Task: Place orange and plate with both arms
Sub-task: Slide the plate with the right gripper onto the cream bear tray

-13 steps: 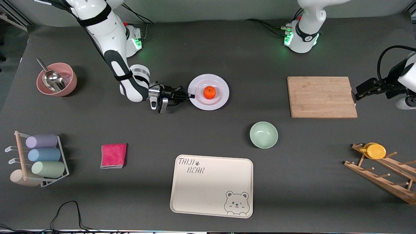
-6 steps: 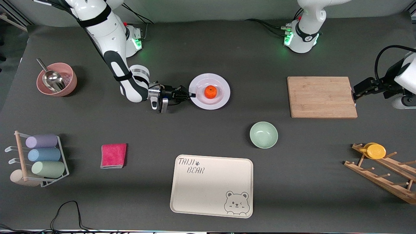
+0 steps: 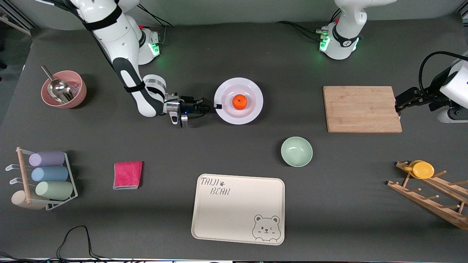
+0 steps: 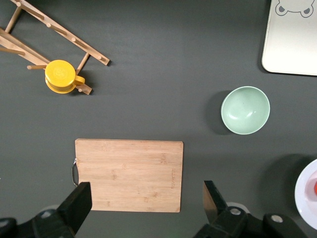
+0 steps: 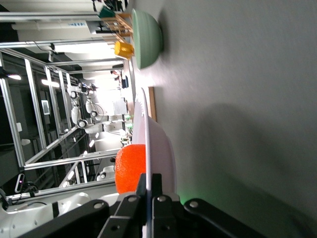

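The white plate (image 3: pixel 252 109) hangs level just above the table's middle, with the orange (image 3: pixel 239 102) sitting at its centre. My right gripper (image 3: pixel 216 106) is shut on the plate's rim at the side toward the right arm's end. In the right wrist view the rim of the plate (image 5: pixel 161 144) runs between the closed right gripper (image 5: pixel 154 183), and the orange (image 5: pixel 130 166) bulges beside it. My left gripper (image 3: pixel 396 104) hovers open and empty over the cutting board's (image 3: pixel 362 109) handle end. In the left wrist view the left gripper (image 4: pixel 146 198) frames the cutting board (image 4: pixel 129 173).
A green bowl (image 3: pixel 296 151) and a cream bear tray (image 3: pixel 204 219) lie nearer the front camera than the plate. A wooden rack with a yellow cup (image 3: pixel 423 170) stands at the left arm's end. A pink bowl with scoop (image 3: pixel 78 87), red cloth (image 3: pixel 127 175) and cup rack (image 3: pixel 47 175) sit at the right arm's end.
The right gripper has carried the plate and orange a little toward the left arm's end, and the plate has risen slightly. The left gripper has drifted slightly.
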